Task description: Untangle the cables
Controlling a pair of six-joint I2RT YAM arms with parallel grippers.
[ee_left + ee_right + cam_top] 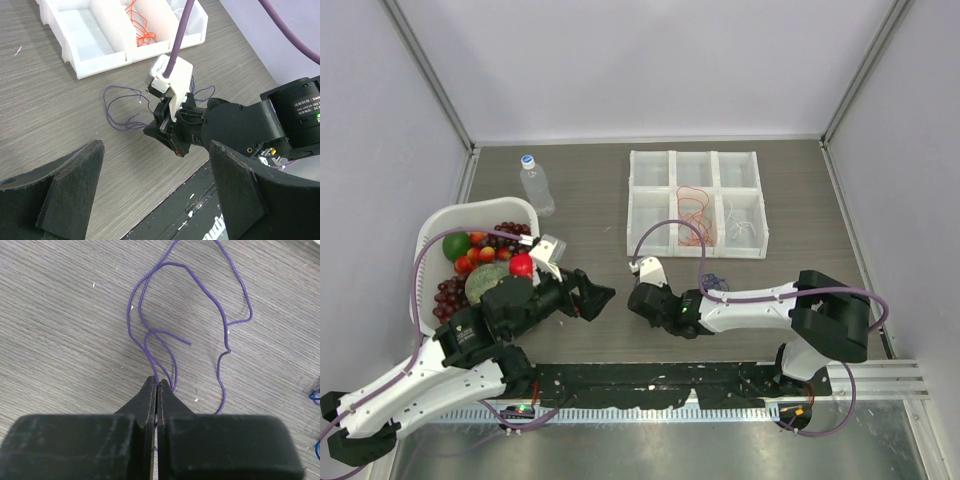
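- Purple cable (129,315) — loose loops on the counter (60,315), strands pinched in the closed right gripper (157,385).
- Left gripper (597,300) — wide open, holding nothing, nearby.

One bottle (536,185), one basket (470,212), one tray (695,153), one purple cable tangle (170,335).

Grey wood-grain tabletop (590,190), boxed in by plain pale walls (650,60) with metal corner posts (430,75). Lighting's soft and even.
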